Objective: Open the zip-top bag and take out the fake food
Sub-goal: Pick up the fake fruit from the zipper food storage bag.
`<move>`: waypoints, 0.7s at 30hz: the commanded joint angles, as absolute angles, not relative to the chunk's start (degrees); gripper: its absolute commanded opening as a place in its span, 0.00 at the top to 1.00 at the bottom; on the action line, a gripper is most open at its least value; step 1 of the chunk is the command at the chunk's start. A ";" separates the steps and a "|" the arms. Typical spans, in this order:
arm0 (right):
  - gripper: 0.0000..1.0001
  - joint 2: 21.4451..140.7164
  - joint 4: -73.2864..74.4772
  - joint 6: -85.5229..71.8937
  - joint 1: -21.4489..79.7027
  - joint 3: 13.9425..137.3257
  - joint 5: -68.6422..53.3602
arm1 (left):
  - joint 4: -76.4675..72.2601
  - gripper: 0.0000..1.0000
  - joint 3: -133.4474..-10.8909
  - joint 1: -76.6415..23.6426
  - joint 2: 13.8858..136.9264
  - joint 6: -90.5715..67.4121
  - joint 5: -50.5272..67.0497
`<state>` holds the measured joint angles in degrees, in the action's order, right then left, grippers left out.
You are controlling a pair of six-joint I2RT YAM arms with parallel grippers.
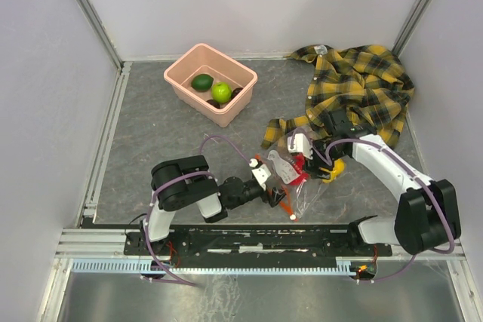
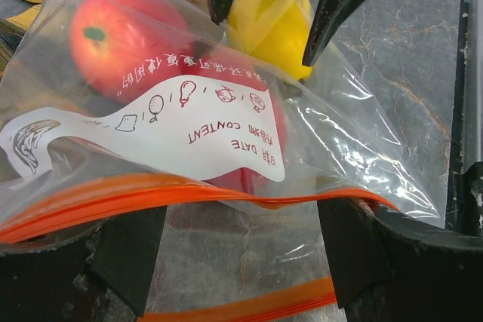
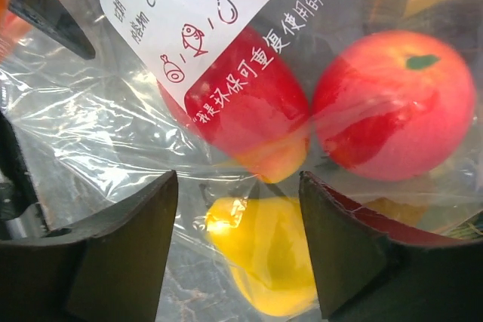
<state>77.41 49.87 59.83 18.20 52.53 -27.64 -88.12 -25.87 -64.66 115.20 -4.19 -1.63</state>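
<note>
Two red fruits (image 2: 113, 39) sit in the bag (image 1: 290, 175), flat on the table (image 1: 151, 133) between the arms. The left gripper (image 2: 241, 231) is wide apart between the two orange zip edges (image 2: 151, 190), inside the bag's open mouth. The right gripper (image 3: 238, 209) is wide apart around a yellow fruit (image 3: 264, 269), maybe to lift it.

The zip-top bag (image 2: 362, 148) is clear with an orange-red zip strip (image 2: 151, 190) and a red-printed white label (image 2: 151, 130), over a red fruit (image 3: 392, 103) and a yellow fruit (image 3: 264, 262), the tub (image 1: 185, 88) pink, the shirt (image 1: 370, 84) yellow-and-black plaid, the table (image 1: 151, 133) veined grey
</note>
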 commanded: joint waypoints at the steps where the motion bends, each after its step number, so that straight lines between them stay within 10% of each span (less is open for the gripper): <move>1: 0.24 75.55 42.88 63.27 17.93 48.66 -27.48 | -94.59 0.16 -27.64 -64.19 116.23 -1.38 -0.97; 21: 0.36 81.13 41.75 66.98 22.87 47.49 -28.86 | -91.84 0.14 -29.74 -57.83 117.08 -3.13 9.51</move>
<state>81.38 40.99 65.23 22.00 47.68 -25.85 -88.12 -28.56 -59.20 117.64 -4.23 4.64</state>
